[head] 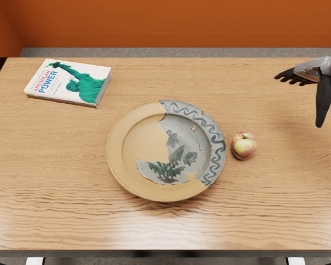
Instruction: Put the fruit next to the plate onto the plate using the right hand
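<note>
A red-and-yellow apple lies on the wooden table just right of a large tan and grey-blue patterned plate. The two are close together but apart. My right hand comes in from the right edge, hovering above the table up and to the right of the apple. Its dark fingers are spread and the thumb points down. It holds nothing. The left arm does not show.
A book with a green Statue of Liberty cover lies at the table's back left. An orange wall runs behind the table's far edge. The table's front edge is near the bottom of the picture.
</note>
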`<state>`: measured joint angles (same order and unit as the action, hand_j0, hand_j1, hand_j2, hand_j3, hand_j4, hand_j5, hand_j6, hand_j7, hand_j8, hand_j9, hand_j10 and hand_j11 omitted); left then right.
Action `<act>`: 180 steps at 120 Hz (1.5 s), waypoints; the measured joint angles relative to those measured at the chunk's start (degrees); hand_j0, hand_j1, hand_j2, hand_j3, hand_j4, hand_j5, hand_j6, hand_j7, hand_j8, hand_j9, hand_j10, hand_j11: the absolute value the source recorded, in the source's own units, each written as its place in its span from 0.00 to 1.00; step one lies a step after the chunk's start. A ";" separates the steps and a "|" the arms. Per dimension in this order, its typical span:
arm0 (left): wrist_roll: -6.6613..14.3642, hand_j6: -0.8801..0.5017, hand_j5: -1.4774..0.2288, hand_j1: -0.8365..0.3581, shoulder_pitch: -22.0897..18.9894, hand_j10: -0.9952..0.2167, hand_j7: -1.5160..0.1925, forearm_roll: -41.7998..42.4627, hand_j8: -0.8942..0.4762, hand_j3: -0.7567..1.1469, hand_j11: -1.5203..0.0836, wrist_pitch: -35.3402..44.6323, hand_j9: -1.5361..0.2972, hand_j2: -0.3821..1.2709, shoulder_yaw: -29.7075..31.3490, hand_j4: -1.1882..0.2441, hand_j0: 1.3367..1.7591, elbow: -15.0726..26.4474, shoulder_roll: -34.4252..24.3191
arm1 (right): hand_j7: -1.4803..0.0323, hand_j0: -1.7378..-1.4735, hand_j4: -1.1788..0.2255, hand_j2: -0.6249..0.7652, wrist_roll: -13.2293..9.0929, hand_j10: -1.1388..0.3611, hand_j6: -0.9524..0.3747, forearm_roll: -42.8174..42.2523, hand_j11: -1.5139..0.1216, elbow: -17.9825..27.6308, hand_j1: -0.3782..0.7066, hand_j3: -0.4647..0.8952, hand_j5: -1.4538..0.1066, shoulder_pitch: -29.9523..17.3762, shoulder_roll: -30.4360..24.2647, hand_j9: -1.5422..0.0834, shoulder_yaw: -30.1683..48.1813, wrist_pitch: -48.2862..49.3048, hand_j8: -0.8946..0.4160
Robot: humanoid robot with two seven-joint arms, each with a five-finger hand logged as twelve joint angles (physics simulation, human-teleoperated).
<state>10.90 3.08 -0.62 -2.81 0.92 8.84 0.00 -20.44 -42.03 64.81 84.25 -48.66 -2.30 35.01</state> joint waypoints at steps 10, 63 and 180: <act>0.00 0.63 0.86 0.98 0.00 0.81 0.88 0.00 0.65 0.40 0.94 0.00 0.83 0.23 -0.02 0.82 0.76 0.00 0.00 | 0.98 0.30 0.84 0.45 -0.15 0.76 0.71 0.01 0.93 0.06 0.03 0.34 0.93 0.15 0.01 0.95 0.00 0.00 0.68; 0.00 0.63 0.86 0.98 -0.02 0.81 0.88 0.00 0.65 0.40 0.94 0.00 0.83 0.23 -0.02 0.82 0.76 0.00 0.00 | 0.98 0.30 0.84 0.45 -13.30 0.76 0.71 8.14 0.93 10.66 0.03 0.34 0.93 2.20 -0.30 0.95 3.05 0.00 0.68; 0.00 0.63 0.86 0.98 -0.04 0.81 0.88 0.00 0.65 0.40 0.94 0.00 0.83 0.23 0.00 0.82 0.76 0.01 0.00 | 0.98 0.30 0.84 0.45 -14.56 0.76 0.71 -7.23 0.93 32.87 0.03 0.34 0.93 -11.38 -1.30 0.95 2.94 -32.59 0.68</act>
<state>10.90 3.03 -0.62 -2.81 0.92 8.84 0.00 -35.00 -49.26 97.67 72.88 -49.96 0.64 2.42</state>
